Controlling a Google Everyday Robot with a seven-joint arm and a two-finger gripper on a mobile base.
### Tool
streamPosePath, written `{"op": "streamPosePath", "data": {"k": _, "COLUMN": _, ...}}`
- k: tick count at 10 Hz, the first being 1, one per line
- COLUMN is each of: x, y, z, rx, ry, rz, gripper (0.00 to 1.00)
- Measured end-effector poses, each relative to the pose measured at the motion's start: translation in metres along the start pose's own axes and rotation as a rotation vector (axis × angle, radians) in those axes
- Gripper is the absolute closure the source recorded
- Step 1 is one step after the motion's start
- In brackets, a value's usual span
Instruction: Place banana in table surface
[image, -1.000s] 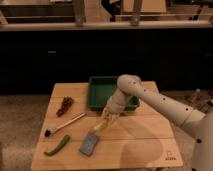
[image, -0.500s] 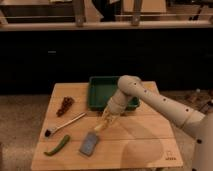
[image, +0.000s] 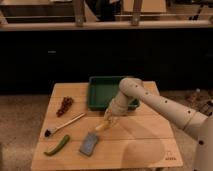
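Note:
A yellowish banana (image: 102, 126) hangs from my gripper (image: 110, 119), its lower end touching or just above the wooden table (image: 140, 145), a little in front of the green tray (image: 102, 90). My white arm reaches in from the right and comes down over the tray's front right corner. The gripper sits at the banana's upper end.
On the table lie a grey sponge (image: 88, 144), a green pepper (image: 57, 145), a brush with a pale handle (image: 65, 125) and a cluster of dark red grapes (image: 64, 105). The table's right half has only a small logo (image: 169, 156). A dark counter stands behind.
The gripper and banana have barely moved; the banana sits slightly lower toward the table.

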Motion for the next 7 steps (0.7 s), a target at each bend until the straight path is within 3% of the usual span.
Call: {"op": "streamPosePath", "data": {"k": 7, "x": 0.031, "y": 0.000, "z": -0.021, "rx": 0.050, "ry": 0.003, "rz": 0.042, "gripper": 0.20}}
